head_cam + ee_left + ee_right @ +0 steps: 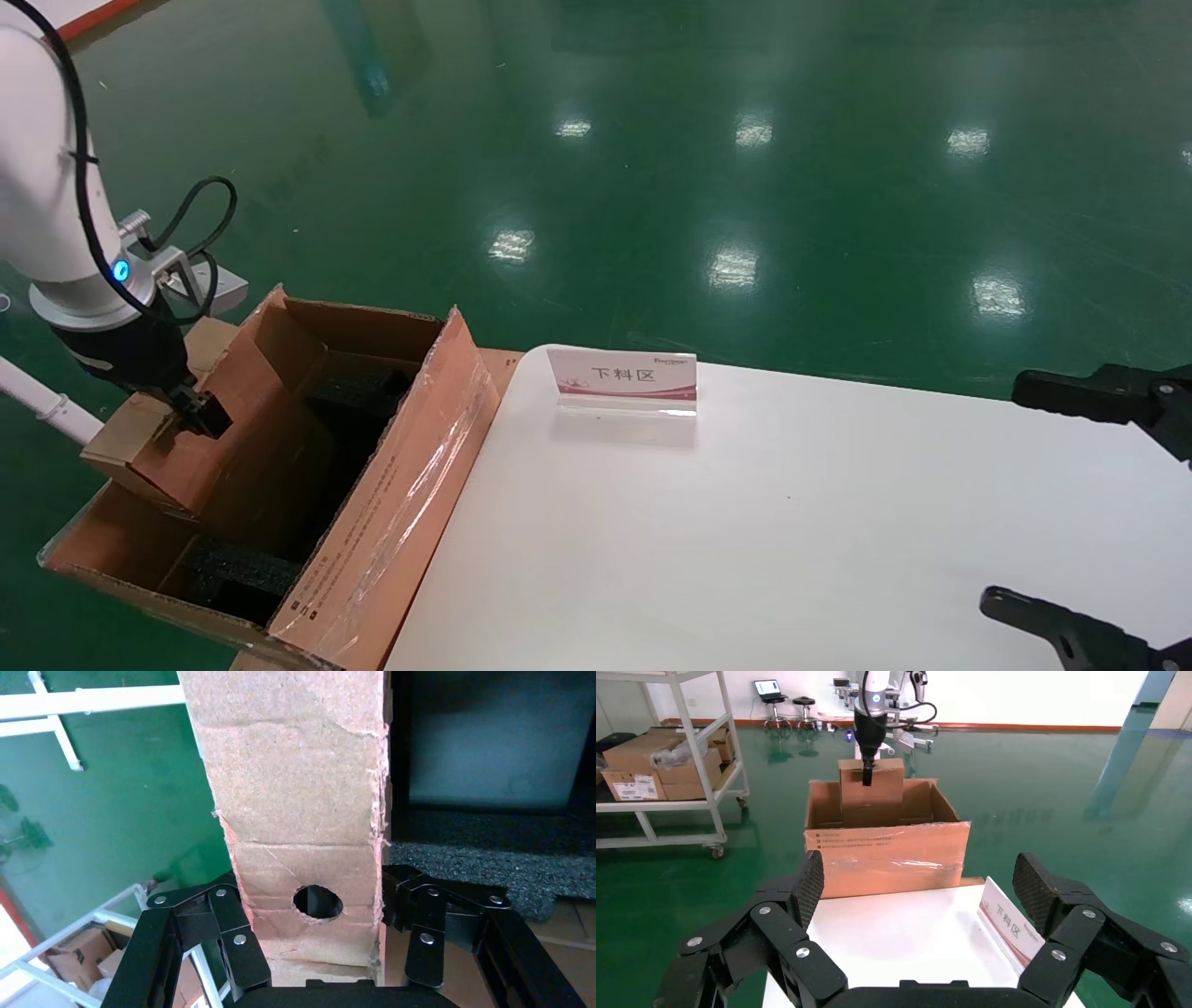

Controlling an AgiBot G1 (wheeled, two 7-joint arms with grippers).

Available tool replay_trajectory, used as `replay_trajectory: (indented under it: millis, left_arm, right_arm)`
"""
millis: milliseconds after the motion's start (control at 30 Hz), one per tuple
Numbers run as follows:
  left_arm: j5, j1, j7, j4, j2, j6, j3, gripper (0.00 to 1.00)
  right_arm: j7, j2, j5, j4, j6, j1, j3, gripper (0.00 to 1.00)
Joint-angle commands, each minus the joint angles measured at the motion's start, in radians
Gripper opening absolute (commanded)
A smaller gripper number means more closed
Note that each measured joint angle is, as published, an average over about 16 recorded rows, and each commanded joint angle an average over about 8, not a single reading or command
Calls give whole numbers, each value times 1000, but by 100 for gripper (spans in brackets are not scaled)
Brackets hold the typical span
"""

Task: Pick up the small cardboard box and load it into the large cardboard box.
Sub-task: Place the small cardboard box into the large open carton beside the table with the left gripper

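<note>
My left gripper (200,410) is shut on the small cardboard box (140,438) and holds it tilted over the left side of the large cardboard box (391,522), its lower part inside the flaps. In the left wrist view the small box (302,797) shows its narrow face with the round hole, with a finger (239,934) pressed on each side of my left gripper (316,931). Black foam (492,860) lies beside it. My right gripper (1004,492) is open and empty over the table's right end. The right wrist view shows it (919,881) facing the large box (888,853).
The large box stands off the left end of the white table (792,522). A white and pink sign (624,377) stands on the table's far edge. A shelving cart (666,762) with cartons stands on the green floor beyond the box.
</note>
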Motion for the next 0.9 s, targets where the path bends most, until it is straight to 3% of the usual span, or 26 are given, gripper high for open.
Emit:
replay_trajectory:
  millis: [33,900]
  left_arm:
    - [2,11,-11,-1,3,-6,2,0]
    - [-23,197,-19,216,104,-10,-4,0]
  right_arm:
    - [0,0,0,0,0,0,0,100]
    - [-1,1,1,0,1,0,-1,100]
